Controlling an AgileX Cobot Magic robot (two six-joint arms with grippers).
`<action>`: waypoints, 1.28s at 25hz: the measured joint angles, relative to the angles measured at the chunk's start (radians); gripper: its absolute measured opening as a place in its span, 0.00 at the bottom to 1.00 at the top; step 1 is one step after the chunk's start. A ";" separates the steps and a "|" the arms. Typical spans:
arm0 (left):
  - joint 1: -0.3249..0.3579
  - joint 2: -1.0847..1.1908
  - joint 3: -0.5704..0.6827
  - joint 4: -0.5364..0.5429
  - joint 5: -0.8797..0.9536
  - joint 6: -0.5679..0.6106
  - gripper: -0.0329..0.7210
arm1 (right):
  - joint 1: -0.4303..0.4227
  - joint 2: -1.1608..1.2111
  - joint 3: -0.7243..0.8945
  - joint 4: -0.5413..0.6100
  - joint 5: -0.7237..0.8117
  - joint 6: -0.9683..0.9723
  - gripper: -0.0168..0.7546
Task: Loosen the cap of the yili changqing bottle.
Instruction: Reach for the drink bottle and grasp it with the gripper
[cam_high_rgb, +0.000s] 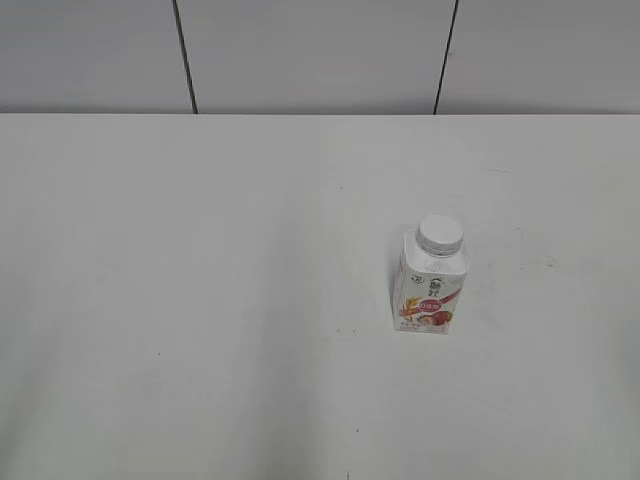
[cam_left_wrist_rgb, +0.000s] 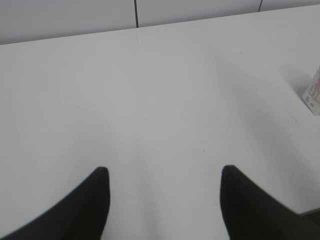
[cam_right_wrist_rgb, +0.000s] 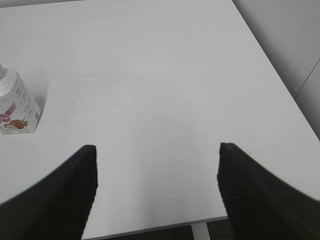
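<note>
Both grippers gape empty, left gripper (cam_left_wrist_rgb: 164, 200) and right gripper (cam_right_wrist_rgb: 156, 187). We note yili changqing bottle (cam_high_rgb: 431, 282) upright, cap (cam_high_rgb: 440, 234) on, at right's ten o'clock, nearer it.

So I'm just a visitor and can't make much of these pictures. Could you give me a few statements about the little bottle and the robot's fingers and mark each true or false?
1. The yili changqing bottle stands upright on the table. True.
2. The cap lies on the table beside the bottle. False: it sits on the bottle's neck.
3. The left gripper has its fingers closed around the bottle. False: the fingers are spread apart over bare table, and the bottle is off at the right edge of that view.
4. The right gripper is open and holds nothing. True.
5. In the exterior view, both arms reach over the bottle. False: no arm shows there.
</note>
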 joint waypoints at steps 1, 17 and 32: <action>0.000 0.000 0.000 0.000 0.000 0.000 0.62 | 0.000 0.000 0.000 0.000 0.000 0.000 0.78; 0.000 0.000 0.000 0.000 0.000 0.000 0.62 | 0.000 0.000 0.000 0.000 0.000 0.000 0.78; 0.000 0.000 0.000 0.000 0.000 0.000 0.62 | 0.000 0.000 0.000 0.000 0.000 0.000 0.78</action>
